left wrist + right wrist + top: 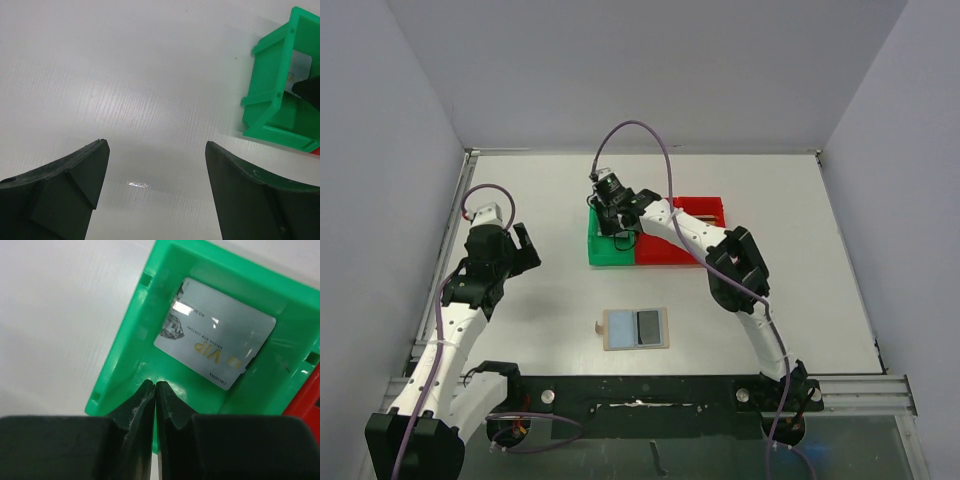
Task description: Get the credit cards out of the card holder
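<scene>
Right gripper [155,386]: clenched, fingers meeting, nothing between them, poised over the inside of the green plastic bin [131,345]. Silver-grey rectangular credit card [215,342] lies flat inside that bin. Tan folding card holder [636,328] lies open on the white table [800,280], well apart. Left gripper [156,145]: released, wide, empty.

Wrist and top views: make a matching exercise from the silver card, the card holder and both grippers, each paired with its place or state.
1. silver card
2. card holder
3. left gripper
4. right gripper

A. shut, at the green bin
B. open, above the table
C. flat inside the green bin
D. unfolded on the table

Pairs: 1-C, 2-D, 3-B, 4-A
</scene>
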`<state>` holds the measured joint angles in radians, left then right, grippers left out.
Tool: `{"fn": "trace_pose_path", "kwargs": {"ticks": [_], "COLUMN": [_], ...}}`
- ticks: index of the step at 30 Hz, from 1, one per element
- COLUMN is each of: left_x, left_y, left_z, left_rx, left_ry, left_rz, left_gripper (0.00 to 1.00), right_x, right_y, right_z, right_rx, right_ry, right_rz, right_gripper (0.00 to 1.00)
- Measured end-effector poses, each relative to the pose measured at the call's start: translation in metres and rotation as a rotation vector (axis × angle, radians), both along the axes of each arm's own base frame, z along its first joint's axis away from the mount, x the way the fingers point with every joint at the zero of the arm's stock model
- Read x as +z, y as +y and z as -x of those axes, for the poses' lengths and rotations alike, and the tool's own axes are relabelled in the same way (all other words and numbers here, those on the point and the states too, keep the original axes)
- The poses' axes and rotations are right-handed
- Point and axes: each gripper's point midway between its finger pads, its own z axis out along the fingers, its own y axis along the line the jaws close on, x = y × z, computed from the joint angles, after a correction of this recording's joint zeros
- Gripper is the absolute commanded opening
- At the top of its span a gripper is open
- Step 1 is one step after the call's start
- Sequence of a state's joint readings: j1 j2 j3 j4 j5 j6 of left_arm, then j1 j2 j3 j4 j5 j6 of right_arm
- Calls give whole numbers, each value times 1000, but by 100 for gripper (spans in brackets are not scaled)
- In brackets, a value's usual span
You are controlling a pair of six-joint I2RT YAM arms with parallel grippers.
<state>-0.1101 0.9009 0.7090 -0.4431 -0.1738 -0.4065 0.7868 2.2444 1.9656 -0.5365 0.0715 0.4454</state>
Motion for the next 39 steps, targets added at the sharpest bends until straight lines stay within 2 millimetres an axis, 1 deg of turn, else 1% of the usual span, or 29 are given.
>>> {"fn": "trace_pose_path", "kwargs": {"ticks": [3,5,7,9,12,17,20,29,39], "left_x": [0,0,0,0,0,0,0,0,0], "left_y": [0,0,0,0,0,0,0,1,1], "left_z": [0,0,0,0,0,0,0,0,0], "left_rx": [-1,-1,0,0,0,0,0,4,2], "left_ry": [0,0,0,0,0,0,0,0,0], "left_rz": [1,2,2,2,2,2,2,3,4], "left_gripper": [78,78,78,78,78,78,78,78,78], "right_x": [-26,-40,-51,-55,-56,-46,-43,-47,-49], "right_y": [-7,-11,-13,-13,-13,-9,-7,-10,-7], "right_z": [5,8,9,9,7,-2,-5,-4,-1], "right_rx": [-24,-36,-42,-47,-56,-72,-80,-87,-81], "right_ry": [55,87,106,115,115,89,81,89,94], "right_rz": [49,77,97,108,114,103,97,112,110], "right_gripper": [8,8,8,8,9,10,10,10,10]}}
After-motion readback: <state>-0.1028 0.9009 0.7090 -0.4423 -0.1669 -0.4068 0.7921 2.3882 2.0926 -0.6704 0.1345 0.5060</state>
